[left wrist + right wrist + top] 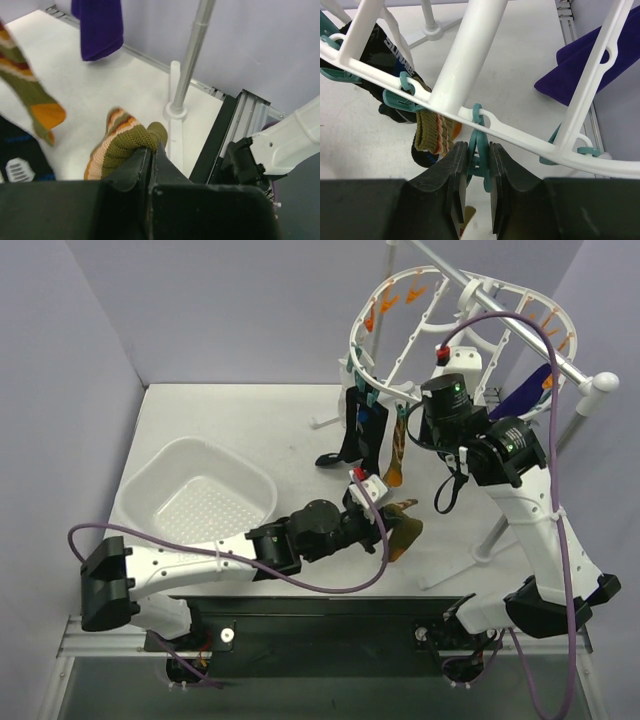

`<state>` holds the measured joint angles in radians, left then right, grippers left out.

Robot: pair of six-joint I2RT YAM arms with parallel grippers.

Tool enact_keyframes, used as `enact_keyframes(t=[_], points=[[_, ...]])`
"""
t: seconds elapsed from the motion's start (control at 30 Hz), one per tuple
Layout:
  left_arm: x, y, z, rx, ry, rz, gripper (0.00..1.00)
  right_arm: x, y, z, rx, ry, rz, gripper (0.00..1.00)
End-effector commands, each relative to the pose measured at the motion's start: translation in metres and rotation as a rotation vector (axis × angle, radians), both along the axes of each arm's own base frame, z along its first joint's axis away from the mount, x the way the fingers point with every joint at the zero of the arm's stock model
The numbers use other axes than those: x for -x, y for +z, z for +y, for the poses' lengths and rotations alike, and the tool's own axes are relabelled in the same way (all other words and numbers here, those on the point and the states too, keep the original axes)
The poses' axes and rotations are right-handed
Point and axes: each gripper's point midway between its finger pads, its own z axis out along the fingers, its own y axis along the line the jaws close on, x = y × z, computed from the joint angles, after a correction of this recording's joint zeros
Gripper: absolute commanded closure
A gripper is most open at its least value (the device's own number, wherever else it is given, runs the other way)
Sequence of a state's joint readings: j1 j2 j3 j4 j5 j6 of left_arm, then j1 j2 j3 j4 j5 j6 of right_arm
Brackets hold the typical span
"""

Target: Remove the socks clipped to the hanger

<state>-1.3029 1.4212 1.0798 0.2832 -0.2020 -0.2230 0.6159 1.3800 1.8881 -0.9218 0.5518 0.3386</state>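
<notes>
Hanger [589, 95] first: it fills the view above my right gripper [479, 155], rim running across just over the fingertips. The desk [250, 420] lies well below. The tub [150, 475] sits well off to the left of my left gripper [150, 155].

Now the socks. The purple sock [590, 65] hangs off to the right of the right gripper, and the black socks [385, 42] hang off to its left. A hanging sock [432, 132], striped, dangles just left of it from the next clip [402, 97]. Down low, my left gripper is clenched on the olive sock [122, 145], with the toe end bunched out past the fingertips.

Smallest thing, and the one that matters, is the clip [477, 132]. It's teal and pinched between my right fingers [459, 167], one on each side. It doesn't bite the olive sock, which is well clear of it in my left gripper.

My read: the release is done.
- **Squeeze:** the clip's legs had to be pressed squarely, so the mouth opened rather than the clip swivelling on its link.
- **Pull:** the left gripper has drawn the sock free and is carrying it away.
- **Risk:** pulling early would likely have tilted the hanger and slid the clip out of my pinch.
</notes>
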Motion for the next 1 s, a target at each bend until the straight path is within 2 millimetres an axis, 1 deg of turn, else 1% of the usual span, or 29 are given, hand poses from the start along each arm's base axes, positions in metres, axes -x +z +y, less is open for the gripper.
enact_keyframes(t=[0.0, 0.03, 0.07, 0.1, 0.13, 0.17, 0.2, 0.23, 0.27, 0.3, 0.33, 0.37, 0.4, 0.43, 0.47, 0.5, 0.53, 0.57, 0.6, 0.63, 0.67, 0.7, 0.73, 0.77, 0.8, 0.83, 0.87, 0.93, 0.97], points=[[-0.037, 0.022, 0.059, 0.002, 0.125, 0.051, 1.00, 0.009, 0.003, -0.008, -0.008, -0.004, -0.013, 1.00], [-0.046, 0.024, 0.071, 0.006, 0.158, 0.074, 1.00, 0.010, 0.004, -0.009, -0.014, -0.005, -0.017, 1.00], [-0.053, 0.034, 0.088, 0.025, 0.191, 0.082, 1.00, 0.010, 0.003, -0.008, -0.016, -0.001, -0.014, 1.00], [-0.073, 0.031, 0.109, 0.013, 0.258, 0.099, 1.00, 0.011, 0.001, -0.008, -0.020, -0.003, -0.009, 1.00], [-0.078, 0.025, 0.123, -0.011, 0.290, 0.124, 1.00, 0.011, 0.001, -0.008, -0.023, -0.002, -0.009, 1.00], [-0.081, 0.035, 0.139, 0.009, 0.316, 0.119, 1.00, 0.011, 0.000, -0.008, -0.025, -0.002, -0.007, 1.00], [-0.087, 0.028, 0.155, -0.021, 0.359, 0.137, 1.00, 0.011, -0.001, -0.008, -0.031, -0.001, -0.003, 1.00], [-0.099, 0.030, 0.174, -0.019, 0.420, 0.148, 1.00, 0.012, -0.002, -0.008, -0.031, 0.002, -0.001, 1.00], [-0.102, 0.037, 0.191, -0.006, 0.457, 0.147, 1.00, 0.012, -0.003, -0.008, -0.030, 0.002, 0.002, 0.99], [-0.105, 0.027, 0.207, -0.044, 0.505, 0.174, 1.00, 0.013, -0.003, -0.008, -0.031, 0.004, 0.003, 0.98], [-0.117, 0.029, 0.231, -0.041, 0.593, 0.184, 1.00, 0.012, -0.004, -0.008, -0.030, 0.003, 0.005, 0.98], [-0.120, 0.032, 0.248, -0.037, 0.648, 0.187, 1.00, 0.013, -0.004, -0.009, -0.030, 0.001, 0.004, 0.97], [-0.121, 0.024, 0.263, -0.071, 0.692, 0.210, 1.00, 0.013, -0.005, -0.009, -0.031, 0.003, 0.008, 0.96], [-0.125, 0.024, 0.278, -0.077, 0.739, 0.214, 1.00, 0.014, -0.005, -0.009, -0.035, 0.005, 0.008, 0.95], [-0.132, 0.025, 0.299, -0.075, 0.801, 0.216, 1.00, 0.014, -0.006, -0.009, -0.035, 0.005, 0.010, 0.94], [-0.134, 0.019, 0.313, -0.094, 0.841, 0.232, 1.00, 0.014, -0.006, -0.008, -0.037, 0.008, 0.011, 0.94], [-0.136, 0.017, 0.322, -0.102, 0.867, 0.242, 1.00, 0.015, -0.006, -0.008, -0.042, 0.013, 0.011, 0.94], [-0.142, 0.017, 0.340, -0.101, 0.922, 0.254, 1.00, 0.015, -0.006, -0.007, -0.045, 0.016, 0.012, 0.93], [-0.141, 0.010, 0.349, -0.119, 0.946, 0.275, 1.00, 0.015, -0.006, -0.007, -0.047, 0.017, 0.013, 0.93], [-0.142, 0.008, 0.356, -0.119, 0.971, 0.288, 1.00, 0.016, -0.006, -0.006, -0.050, 0.019, 0.012, 0.92], [-0.144, 0.006, 0.371, -0.120, 1.023, 0.298, 1.00, 0.016, -0.006, -0.007, -0.050, 0.022, 0.015, 0.91], [-0.143, 0.000, 0.376, -0.133, 1.043, 0.313, 1.00, 0.017, -0.006, -0.006, -0.053, 0.023, 0.013, 0.91], [-0.143, -0.001, 0.381, -0.129, 1.063, 0.319, 1.00, 0.018, -0.006, -0.007, -0.053, 0.024, 0.015, 0.90], [-0.142, -0.001, 0.385, -0.123, 1.080, 0.318, 0.93, 0.018, -0.007, -0.008, -0.051, 0.022, 0.014, 0.89], [-0.141, -0.003, 0.389, -0.126, 1.100, 0.319, 0.82, 0.019, -0.006, -0.008, -0.055, 0.024, 0.012, 0.89], [-0.141, -0.003, 0.391, -0.112, 1.112, 0.321, 0.69, 0.019, -0.006, -0.008, -0.055, 0.026, 0.013, 0.88], [-0.138, -0.001, 0.392, -0.100, 1.117, 0.315, 0.43, 0.020, -0.007, -0.008, -0.054, 0.027, 0.015, 0.87], [-0.137, 0.003, 0.392, -0.075, 1.117, 0.309, 0.19, 0.020, -0.007, -0.007, -0.056, 0.030, 0.016, 0.87], [-0.137, 0.004, 0.391, -0.069, 1.109, 0.307, 0.03, 0.020, -0.008, -0.007, -0.056, 0.030, 0.019, 0.86]])
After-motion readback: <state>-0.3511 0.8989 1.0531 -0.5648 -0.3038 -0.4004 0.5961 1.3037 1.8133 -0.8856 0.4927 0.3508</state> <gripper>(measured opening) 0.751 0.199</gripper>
